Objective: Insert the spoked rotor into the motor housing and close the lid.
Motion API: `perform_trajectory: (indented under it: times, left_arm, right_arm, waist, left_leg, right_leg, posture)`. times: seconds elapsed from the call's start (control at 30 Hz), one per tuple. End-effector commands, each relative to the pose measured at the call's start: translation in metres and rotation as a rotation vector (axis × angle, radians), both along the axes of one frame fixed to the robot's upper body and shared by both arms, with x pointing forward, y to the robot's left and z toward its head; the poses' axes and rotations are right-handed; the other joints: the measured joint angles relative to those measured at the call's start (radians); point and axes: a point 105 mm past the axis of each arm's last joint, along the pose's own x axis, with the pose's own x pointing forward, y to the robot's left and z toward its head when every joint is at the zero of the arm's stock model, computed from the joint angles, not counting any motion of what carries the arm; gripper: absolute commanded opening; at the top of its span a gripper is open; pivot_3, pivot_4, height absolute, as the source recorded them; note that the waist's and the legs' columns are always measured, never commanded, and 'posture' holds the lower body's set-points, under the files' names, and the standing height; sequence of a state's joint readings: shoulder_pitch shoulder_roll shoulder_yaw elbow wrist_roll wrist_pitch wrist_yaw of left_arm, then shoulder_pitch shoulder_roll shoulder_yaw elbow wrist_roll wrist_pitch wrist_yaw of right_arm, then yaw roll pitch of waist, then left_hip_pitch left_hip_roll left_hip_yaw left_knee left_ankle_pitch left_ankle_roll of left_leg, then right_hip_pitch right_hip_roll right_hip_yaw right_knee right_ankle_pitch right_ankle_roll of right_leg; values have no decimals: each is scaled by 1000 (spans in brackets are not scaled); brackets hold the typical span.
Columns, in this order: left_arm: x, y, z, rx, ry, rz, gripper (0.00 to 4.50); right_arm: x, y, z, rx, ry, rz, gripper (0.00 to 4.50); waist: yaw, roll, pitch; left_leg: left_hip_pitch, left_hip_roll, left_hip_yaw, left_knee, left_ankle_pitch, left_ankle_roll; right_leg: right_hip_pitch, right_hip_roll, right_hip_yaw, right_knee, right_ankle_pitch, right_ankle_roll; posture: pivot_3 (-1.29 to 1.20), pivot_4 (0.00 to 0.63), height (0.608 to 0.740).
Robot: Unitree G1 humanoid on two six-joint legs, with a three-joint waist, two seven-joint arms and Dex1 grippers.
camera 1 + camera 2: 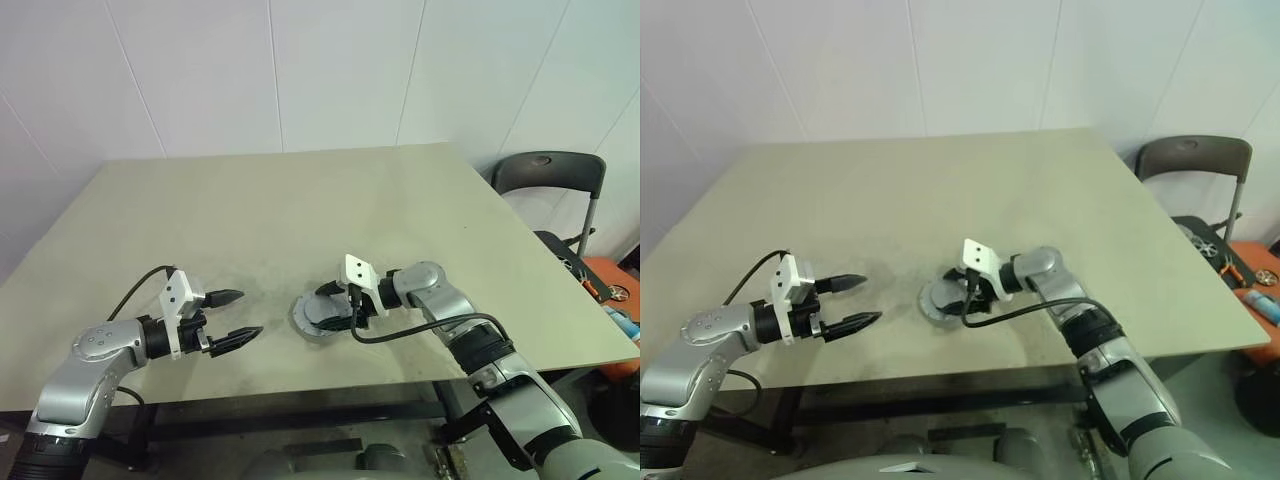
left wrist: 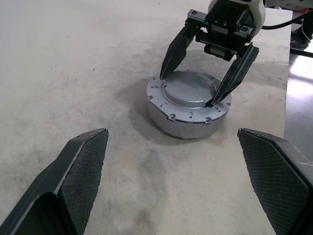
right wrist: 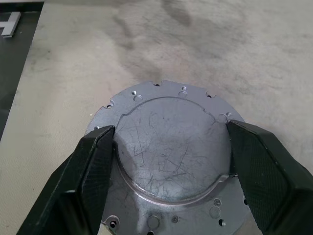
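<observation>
The lid [image 3: 166, 147], a scratched grey-silver disc with a raised round centre and small screw holes, lies flat on the squat round motor housing [image 2: 183, 123] near the table's front edge. Only the housing's silver side wall shows. The spoked rotor is hidden. My right gripper [image 1: 336, 308] reaches in from the right. Its two black fingers [image 3: 95, 161] press against opposite sides of the lid's raised centre, so it is shut on the lid. My left gripper [image 1: 250, 313] hovers a hand's width to the left of the housing, open wide with nothing in it, and points at the housing.
The beige table [image 1: 300, 210] stretches bare behind and to the left of the housing. Its front edge runs just below both grippers. A dark chair [image 1: 548, 175] and orange items [image 1: 612, 292] stand off the table's right side.
</observation>
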State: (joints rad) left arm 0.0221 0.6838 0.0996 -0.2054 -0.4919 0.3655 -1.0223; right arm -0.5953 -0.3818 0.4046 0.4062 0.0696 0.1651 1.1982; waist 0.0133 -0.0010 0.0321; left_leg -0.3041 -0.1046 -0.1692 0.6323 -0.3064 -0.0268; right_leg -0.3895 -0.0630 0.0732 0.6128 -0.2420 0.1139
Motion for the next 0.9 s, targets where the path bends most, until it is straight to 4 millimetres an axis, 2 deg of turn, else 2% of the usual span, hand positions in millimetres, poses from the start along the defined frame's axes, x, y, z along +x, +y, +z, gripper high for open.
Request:
perform_trajectory:
  times: [0.03, 0.43, 0.6, 0.7, 0.9]
  left_arm:
    - [5, -1, 10, -2, -48, -8, 4500]
    - [6, 1, 11, -5, -49, -9, 4500]
    - [6, -9, 11, -50, -22, -38, 4500]
    - [5, -19, 12, -101, 31, -76, 3894]
    - [17, -44, 9, -102, 53, -139, 1790]
  right_arm:
    - [-21, -28, -52, -212, 101, 28, 3259]
    - [-21, -28, -52, -198, 119, 35, 3259]
    - [-21, -30, -53, -207, 117, 32, 3259]
    - [-21, -30, -52, -205, 111, 34, 3259]
    - [-20, -29, -49, -202, 102, 39, 3259]
  waist:
    - [0, 0, 0]
    - [1, 0, 0]
    - [2, 0, 0]
    - [2, 0, 0]
    - [1, -2, -1]
  left_leg:
    - [0, 0, 0, 0, 0, 0]
    - [-1, 0, 0, -2, -1, 1]
    - [-1, 0, 0, -2, -1, 1]
    - [-1, 0, 0, -2, -1, 1]
    - [-1, -1, 0, -2, -1, 1]
  right_leg:
    - [0, 0, 0, 0, 0, 0]
    - [0, -1, 0, -2, -1, 2]
    - [0, -1, 0, -2, -1, 2]
    - [0, -1, 0, -2, -1, 2]
    - [0, -1, 0, -2, -1, 2]
  posture:
    - [0, 0, 740]
    - [0, 0, 740]
    - [0, 0, 740]
    - [0, 0, 740]
    - [0, 0, 740]
